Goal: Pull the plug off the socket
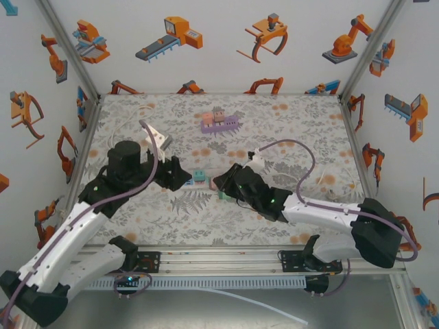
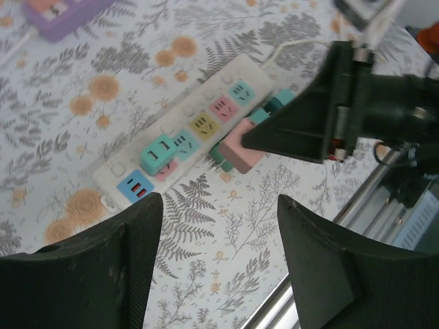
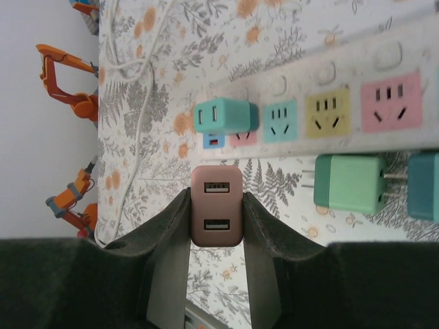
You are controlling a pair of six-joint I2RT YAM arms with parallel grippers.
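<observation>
Closest to the lens, at 6 o'clock of the right wrist view: black padded fingers [image 3: 171, 233] of the right claw [image 3: 216, 196].

Beyond them, toward 1 o'clock, a long white power strip [image 3: 357, 79] with pastel socket faces, lying flat. Far back at 12 o'clock in the overhead view, a purple power strip [image 1: 219, 124] with small plugs standing in it, well apart from both arms. Loose on their sides just beside the white strip's near edge: a green cube plug [image 3: 346, 184] with bare prongs, and a dark teal plug [image 3: 425, 185] at 3 o'clock, cut off by the frame. Seated near the strip's end, a light teal cube adapter [image 3: 223, 116]. Trailing from the other end, a thin white cord [image 2: 295, 44].

Underneath, a grey fern-and-orange-flower tablecloth [image 1: 206, 219]. Around it, white walls [image 1: 219, 68] with orange robot stickers, and aluminium corner posts [image 1: 75, 49].

Right claw narrowed onto a dusty-pink two-port USB plug [image 3: 217, 219], gripping both flanks, port face toward the wrist camera. Plug out of its socket, at 6 o'clock of the strip, a sliver of cloth between. Against or just beside the green plug in the left wrist view; cannot tell which.

Left claw [image 2: 219, 260] spread wide, gripping nothing, fingers at 7 and 5 o'clock, above bare cloth.
</observation>
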